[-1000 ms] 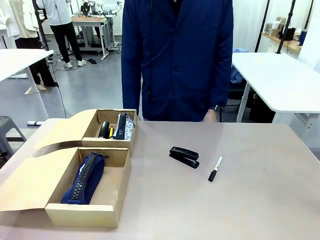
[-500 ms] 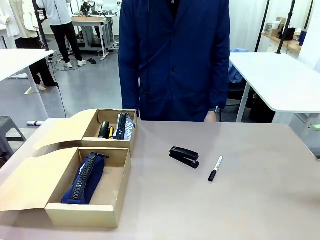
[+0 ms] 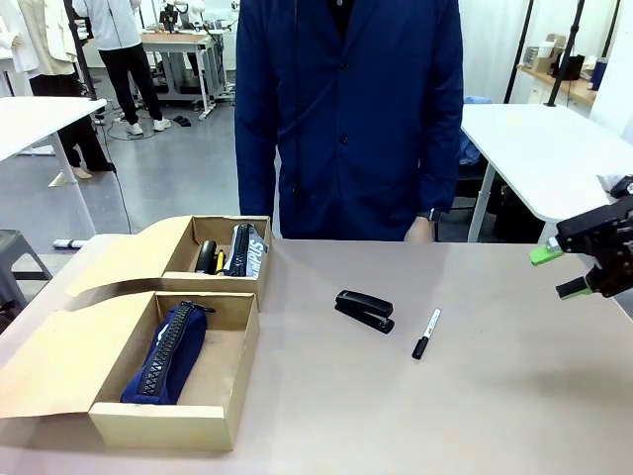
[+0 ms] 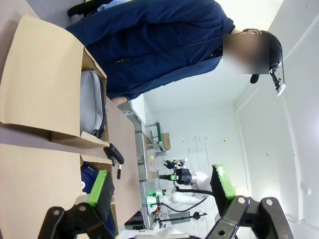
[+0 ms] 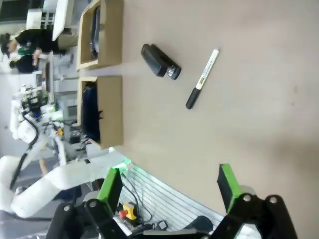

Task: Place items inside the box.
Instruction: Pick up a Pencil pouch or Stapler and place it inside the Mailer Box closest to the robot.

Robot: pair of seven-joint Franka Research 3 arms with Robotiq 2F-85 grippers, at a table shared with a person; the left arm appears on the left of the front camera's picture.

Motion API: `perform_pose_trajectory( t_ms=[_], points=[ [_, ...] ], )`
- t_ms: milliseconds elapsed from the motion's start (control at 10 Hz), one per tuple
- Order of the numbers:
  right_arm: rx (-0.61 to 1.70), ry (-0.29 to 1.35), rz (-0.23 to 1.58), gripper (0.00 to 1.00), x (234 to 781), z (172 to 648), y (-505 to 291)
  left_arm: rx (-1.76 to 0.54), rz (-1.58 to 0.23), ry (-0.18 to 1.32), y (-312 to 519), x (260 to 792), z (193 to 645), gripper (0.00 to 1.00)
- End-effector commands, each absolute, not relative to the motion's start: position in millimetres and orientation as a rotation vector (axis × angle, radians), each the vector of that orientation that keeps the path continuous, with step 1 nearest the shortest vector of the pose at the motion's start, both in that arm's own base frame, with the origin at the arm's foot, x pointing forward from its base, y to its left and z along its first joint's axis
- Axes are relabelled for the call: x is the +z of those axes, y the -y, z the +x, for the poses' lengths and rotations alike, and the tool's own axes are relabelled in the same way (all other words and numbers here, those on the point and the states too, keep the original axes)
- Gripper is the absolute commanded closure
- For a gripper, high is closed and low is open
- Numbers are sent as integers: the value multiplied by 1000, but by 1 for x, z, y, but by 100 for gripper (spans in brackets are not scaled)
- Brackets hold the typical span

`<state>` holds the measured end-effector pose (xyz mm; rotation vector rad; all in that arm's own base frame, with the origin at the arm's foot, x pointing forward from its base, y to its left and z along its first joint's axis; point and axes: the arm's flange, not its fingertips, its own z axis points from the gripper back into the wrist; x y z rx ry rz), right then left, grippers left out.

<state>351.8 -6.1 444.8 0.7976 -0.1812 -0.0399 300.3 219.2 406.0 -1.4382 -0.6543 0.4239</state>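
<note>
The box stands open at the table's near left, its flap lid folded out to the left. A navy pencil case lies inside it. On the bare tabletop rest a black stapler and, to its right, a black marker. My right gripper hangs open above the table's right edge, well to the right of the marker. From the right wrist the open right gripper faces the stapler, the marker and the box. My left gripper is open and holds nothing.
A smaller cardboard box behind the box holds a black stapler, a yellow knife and a lettered pencil case. A person in a dark blue coat stands at the far edge. Bare tabletop spreads across the middle and right.
My right gripper has come into the front view from the right edge. The items and boxes have not moved.
</note>
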Motion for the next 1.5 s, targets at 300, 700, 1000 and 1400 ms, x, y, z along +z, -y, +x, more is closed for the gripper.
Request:
perform_pose_trajectory(
  t_ms=[300,700,1000,1400],
  points=[
    [-35,251,649,0,461,358,-28,401,-1444,672,-218,407,299,0],
    [-220,309,453,0,472,341,65,401,-1444,672,-218,407,299,0],
    [-426,364,445,0,467,298,154,401,-1444,672,-218,407,299,0],
    [-457,370,469,0,455,293,157,401,-1444,672,-218,407,299,0]
  ],
)
